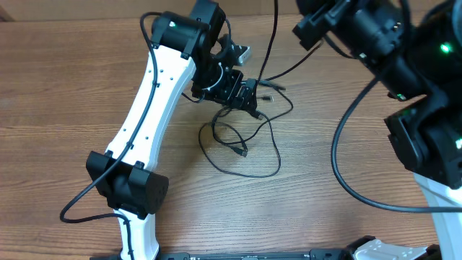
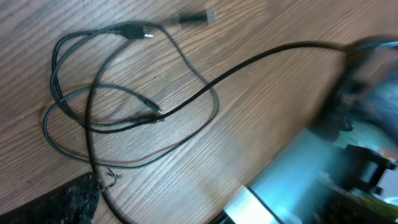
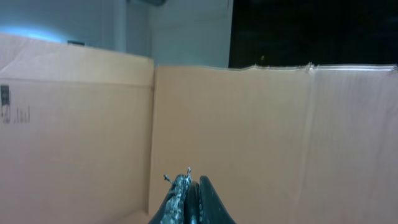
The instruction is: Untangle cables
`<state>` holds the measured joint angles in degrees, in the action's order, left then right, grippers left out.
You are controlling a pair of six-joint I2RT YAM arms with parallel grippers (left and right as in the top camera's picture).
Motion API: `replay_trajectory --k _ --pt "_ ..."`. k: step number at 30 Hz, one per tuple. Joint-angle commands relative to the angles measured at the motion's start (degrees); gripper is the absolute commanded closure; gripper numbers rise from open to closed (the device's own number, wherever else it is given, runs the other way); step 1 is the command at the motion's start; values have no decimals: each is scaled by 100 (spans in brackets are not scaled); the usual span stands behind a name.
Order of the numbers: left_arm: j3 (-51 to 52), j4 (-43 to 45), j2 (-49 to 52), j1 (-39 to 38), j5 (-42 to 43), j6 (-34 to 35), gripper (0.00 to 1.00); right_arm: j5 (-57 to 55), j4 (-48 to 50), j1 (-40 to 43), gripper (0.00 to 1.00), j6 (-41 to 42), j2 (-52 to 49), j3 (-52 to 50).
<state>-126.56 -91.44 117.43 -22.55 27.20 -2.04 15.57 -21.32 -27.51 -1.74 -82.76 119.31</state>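
The cables point(image 1: 242, 148) are thin black cords lying in loose overlapping loops on the wooden table. In the left wrist view the cables point(image 2: 124, 93) show a silver plug tip point(image 2: 199, 17) at the top and small plugs inside the loops. One cord point(image 2: 261, 59) runs off to the upper right, where its end is hidden. My left gripper point(image 1: 244, 95) hangs over the far edge of the loops. It is open point(image 2: 199, 205), and a cord passes beside its left finger point(image 2: 62, 202). My right gripper point(image 3: 189, 183) is shut on a black cord and raised, facing a cardboard wall.
The right arm point(image 1: 375, 36) fills the top right corner, and its thick black cable point(image 1: 346, 166) curves across the table's right side. The left arm's base point(image 1: 130, 188) stands at front left. A cardboard wall point(image 3: 280, 137) stands behind the table.
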Motion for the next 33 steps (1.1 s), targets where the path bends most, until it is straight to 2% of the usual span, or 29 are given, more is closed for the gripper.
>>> replay_trajectory --k 1,18,20,24,27,30,33 --pt "365 120 -52 -42 -181 -136 0 -269 144 192 96 -26 199 74" --pt "2616 1703 -52 -28 -437 -61 1 -271 146 1141 96 2 328 74" --pt "2699 1788 -52 -17 -866 299 0 -269 109 1211 96 26 361 74" --pt "2719 1945 -52 129 -1915 1902 0 -267 -13 1233 96 24 411 74" --pt "2719 2227 -52 317 -1644 2415 1 -264 -234 1233 96 24 424 74" --pt "2719 2527 -52 501 -765 2284 0 -267 -490 1233 96 22 422 72" --pt "2719 2708 -52 719 -726 2483 0 -111 -726 1233 96 26 424 74"
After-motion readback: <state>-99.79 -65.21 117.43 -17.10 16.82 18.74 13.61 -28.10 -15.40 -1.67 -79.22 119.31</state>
